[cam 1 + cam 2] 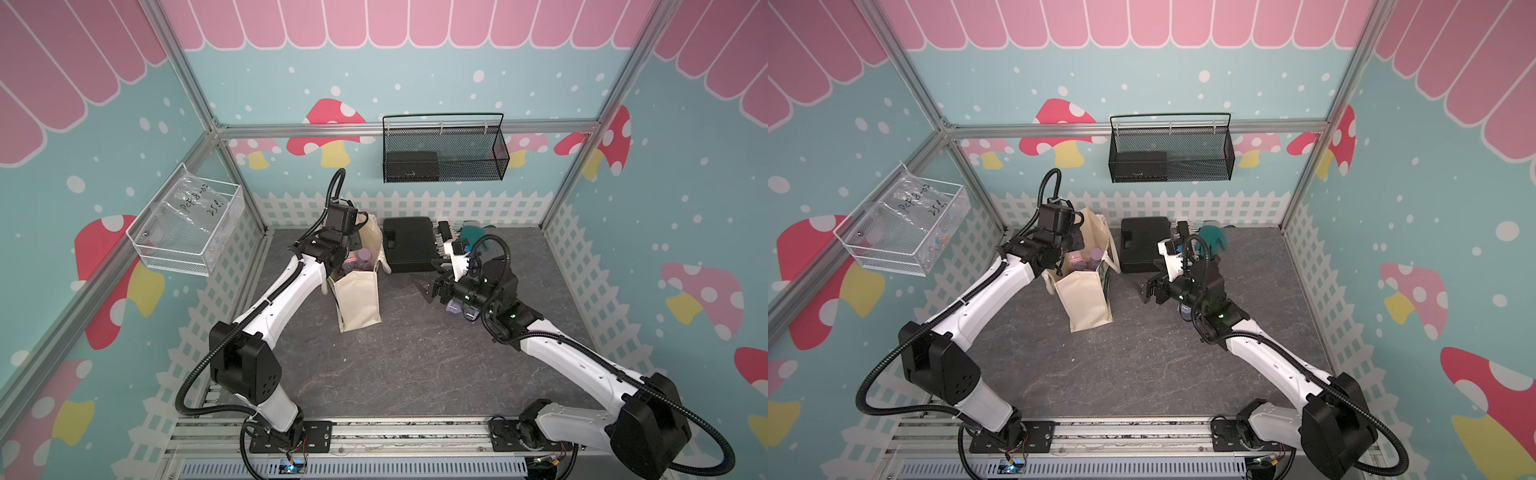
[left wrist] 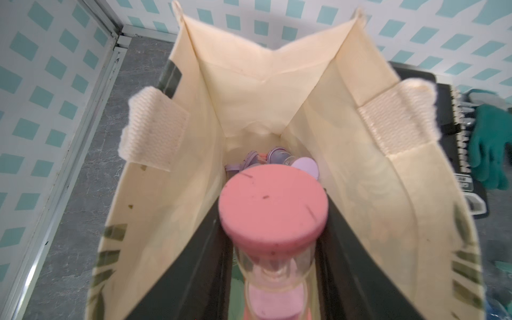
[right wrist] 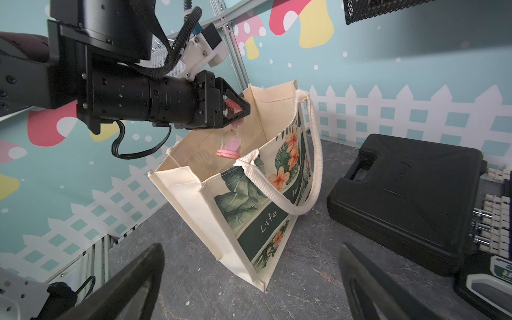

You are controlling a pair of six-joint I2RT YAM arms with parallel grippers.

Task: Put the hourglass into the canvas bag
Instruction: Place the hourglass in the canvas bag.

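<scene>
A: Status?
B: Canvas bag (image 3: 194, 210) stands open on the counter (image 1: 415, 353), far-left area. Left gripper (image 3: 235, 109) sits over its mouth, clamped on the top end of the pink hourglass (image 3: 230, 142), which hangs upright w/ its lower end about at rim level. Right gripper (image 1: 424, 291) is apart from the bag, jaws wide, empty.
A: So, drop step?
B: Looks so. Nxt: lower a bit, part the jaws, let it land by the purple caps (image 2: 278, 156) at the bottom. Mind the handle.
</scene>
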